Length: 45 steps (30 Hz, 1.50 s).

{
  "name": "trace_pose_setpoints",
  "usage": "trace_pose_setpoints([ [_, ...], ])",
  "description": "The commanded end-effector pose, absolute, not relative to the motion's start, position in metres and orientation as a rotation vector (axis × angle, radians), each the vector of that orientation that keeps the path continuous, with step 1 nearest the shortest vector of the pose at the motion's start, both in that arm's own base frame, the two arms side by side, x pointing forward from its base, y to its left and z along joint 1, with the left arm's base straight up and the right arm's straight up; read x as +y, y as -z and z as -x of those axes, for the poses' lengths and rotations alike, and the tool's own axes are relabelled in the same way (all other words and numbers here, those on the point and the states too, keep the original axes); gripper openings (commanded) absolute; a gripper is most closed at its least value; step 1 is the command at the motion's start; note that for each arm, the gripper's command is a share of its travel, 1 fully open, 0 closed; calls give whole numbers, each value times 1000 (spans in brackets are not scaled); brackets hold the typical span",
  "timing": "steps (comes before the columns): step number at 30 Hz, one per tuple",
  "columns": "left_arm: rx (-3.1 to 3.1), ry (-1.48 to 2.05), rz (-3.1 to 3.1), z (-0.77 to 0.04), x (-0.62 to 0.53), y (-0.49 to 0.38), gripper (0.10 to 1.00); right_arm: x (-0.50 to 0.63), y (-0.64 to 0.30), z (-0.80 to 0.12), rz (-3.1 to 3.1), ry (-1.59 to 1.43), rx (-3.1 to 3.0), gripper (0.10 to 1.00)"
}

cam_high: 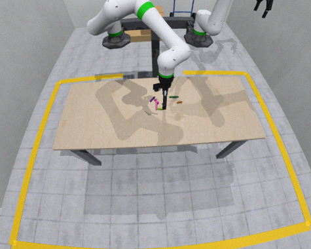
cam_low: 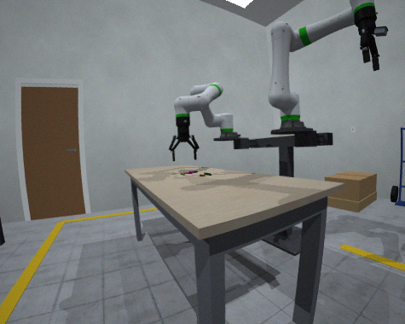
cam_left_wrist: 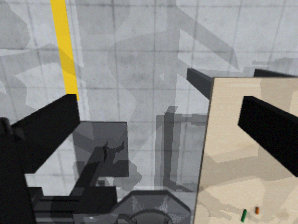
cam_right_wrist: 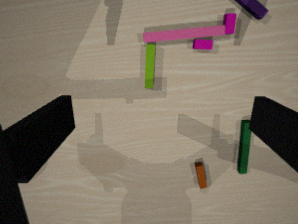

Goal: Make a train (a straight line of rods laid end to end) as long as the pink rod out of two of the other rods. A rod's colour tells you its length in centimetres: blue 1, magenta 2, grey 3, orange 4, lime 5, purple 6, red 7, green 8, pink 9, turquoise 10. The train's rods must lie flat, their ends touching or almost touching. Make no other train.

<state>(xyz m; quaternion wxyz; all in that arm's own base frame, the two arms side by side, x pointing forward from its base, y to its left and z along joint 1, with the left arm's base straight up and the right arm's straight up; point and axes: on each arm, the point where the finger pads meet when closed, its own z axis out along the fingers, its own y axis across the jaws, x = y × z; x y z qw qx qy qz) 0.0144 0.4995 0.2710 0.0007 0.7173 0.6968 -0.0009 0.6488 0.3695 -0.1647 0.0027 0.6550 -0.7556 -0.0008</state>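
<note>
So you're at the fetching stage: no train yet, and the only pair here that makes nine is the lime rod (cam_high: pixel 160 109) (cam_low: pixel 182 174) (cam_right_wrist: pixel 150 66) plus the orange rod (cam_high: pixel 179 102) (cam_low: pixel 202 175) (cam_left_wrist: pixel 257 210) (cam_right_wrist: pixel 201 175). In the right wrist view, lime sits upper centre, its end just by the pink rod (cam_high: pixel 156 105) (cam_right_wrist: pixel 185 34); orange is lower right of centre, near the green rod (cam_high: pixel 173 97) (cam_low: pixel 207 174) (cam_left_wrist: pixel 244 215) (cam_right_wrist: pixel 244 146). Your right gripper (cam_high: pixel 164 108) (cam_low: pixel 184 158) (cam_right_wrist: pixel 162 112) is wide open and empty above the table, looks lined up for lime imo. I'd centre over it, pinch its long sides without nudging pink, then lay it flat, end to end with orange. Left gripper (cam_high: pixel 260 12) (cam_low: pixel 371 65) (cam_left_wrist: pixel 160 110)'s open too, parked off the table.
</note>
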Motion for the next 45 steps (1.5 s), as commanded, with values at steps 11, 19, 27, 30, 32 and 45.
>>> trace_pose_setpoints([
  [11,2189,0,-2254,-15,500,-272,1000,344,166,-656,-2007,-1,-2420,231],
  [19,2189,0,-2254,-15,500,-272,1000,344,166,-656,-2007,-1,-2420,231],
  [27,2189,0,-2254,-15,500,-272,1000,344,167,-656,-2007,-1,-2420,231],
  [30,2189,0,-2254,-15,500,-272,1000,344,167,-656,-2007,-1,-2420,231],
  [32,2189,0,-2254,-15,500,-272,1000,344,168,-656,-2007,-1,-2420,231],
  [45,2189,0,-2254,-15,500,-272,1000,344,179,-656,-2007,-1,-2420,231],
])
